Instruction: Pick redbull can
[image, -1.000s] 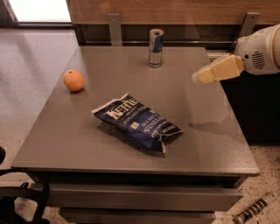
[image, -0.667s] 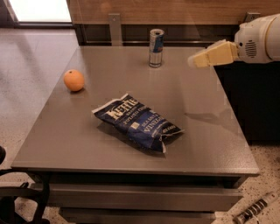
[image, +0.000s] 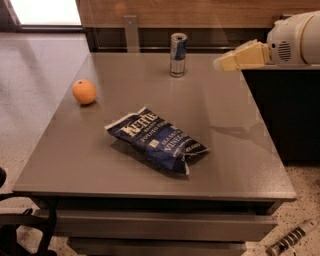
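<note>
1. Standing upright near the far edge of the flat grey worktop (image: 235, 145), the slim blue-and-silver metal redbull can (image: 178, 55) was off the tip of the pale yellow end effector (image: 222, 62), on the picture's left of it, near but not touching.
2. Whether the end effector was released or clenched could not be told; it carried nothing and hovered above the worktop's far right corner, at about the can's height.
3. The can was probably light and rigid, though its thin wall would likely dent under a hard squeeze. Its smooth painted surface looked slippery, and its tall narrow build would tip at a sideways nudge.
4. The best hold was judged to be across the round body at mid-height, below the silver top rim.
5. A crumpled dark blue chip bag (image: 157, 141) lay well apart from the end effector, nearer the camera and lower in the picture, off the path to the can.
6. A round orange fruit (image: 84, 92) sat far beyond the can from the end effector, by the left edge.
7. Nothing stood between the end effector and the can; a wood-panelled wall (image: 200, 12) just behind the can limited overshoot.
</note>
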